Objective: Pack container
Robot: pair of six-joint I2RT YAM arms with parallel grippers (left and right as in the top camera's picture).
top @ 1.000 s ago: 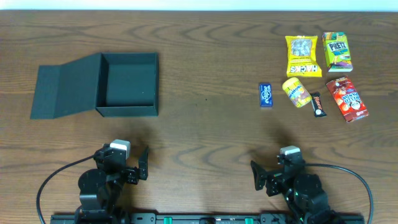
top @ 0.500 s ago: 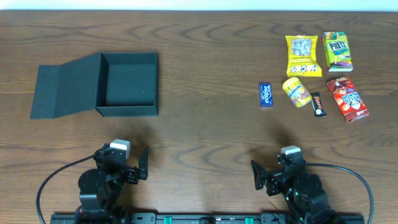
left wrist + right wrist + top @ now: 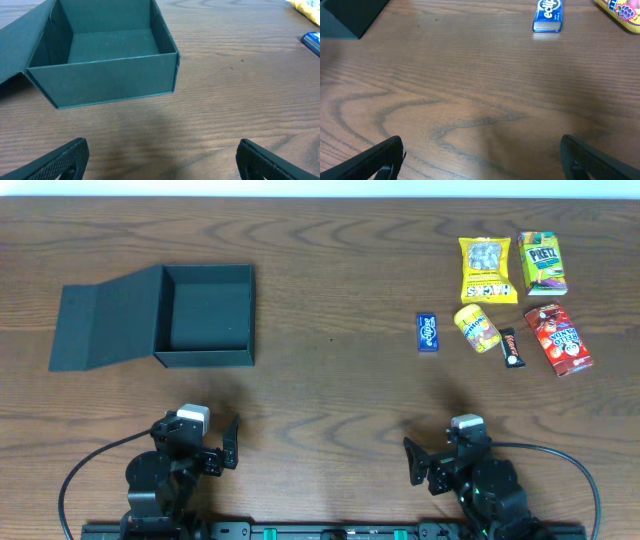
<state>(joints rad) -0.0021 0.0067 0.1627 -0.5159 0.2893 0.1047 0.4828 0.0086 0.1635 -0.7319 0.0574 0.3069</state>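
Nothing has moved since a second ago. Left hand (image 3: 160, 159) fingers apart, empty. Right hand (image 3: 481, 156) also apart, empty. Black container (image 3: 205, 315) sits far left on the surface (image 3: 330, 390), flap lid open. Snack packs (image 3: 510, 300) clustered far right.
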